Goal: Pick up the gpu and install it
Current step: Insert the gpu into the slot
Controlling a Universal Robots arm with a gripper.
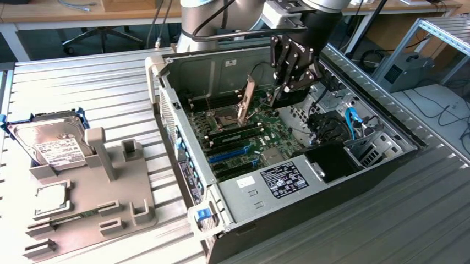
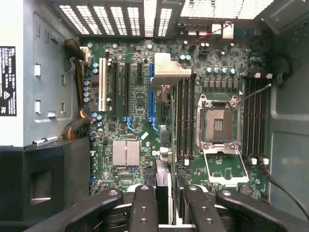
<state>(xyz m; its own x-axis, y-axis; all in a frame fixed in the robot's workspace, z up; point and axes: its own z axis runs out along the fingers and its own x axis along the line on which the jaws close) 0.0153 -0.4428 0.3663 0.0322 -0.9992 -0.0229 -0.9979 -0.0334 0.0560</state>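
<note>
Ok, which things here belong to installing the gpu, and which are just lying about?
In the job: gpu, held by the gripper over the open computer case; motherboard with its blue slots.
Lying about: hard drive and grey holder tray beside the case, on the exterior view's left; empty processor socket.

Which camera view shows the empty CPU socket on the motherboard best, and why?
The wrist view: it looks straight down on the CPU socket, so its square frame and bare contact field lie open. The exterior view shows the same socket at a slant, inside the computer case.
</note>
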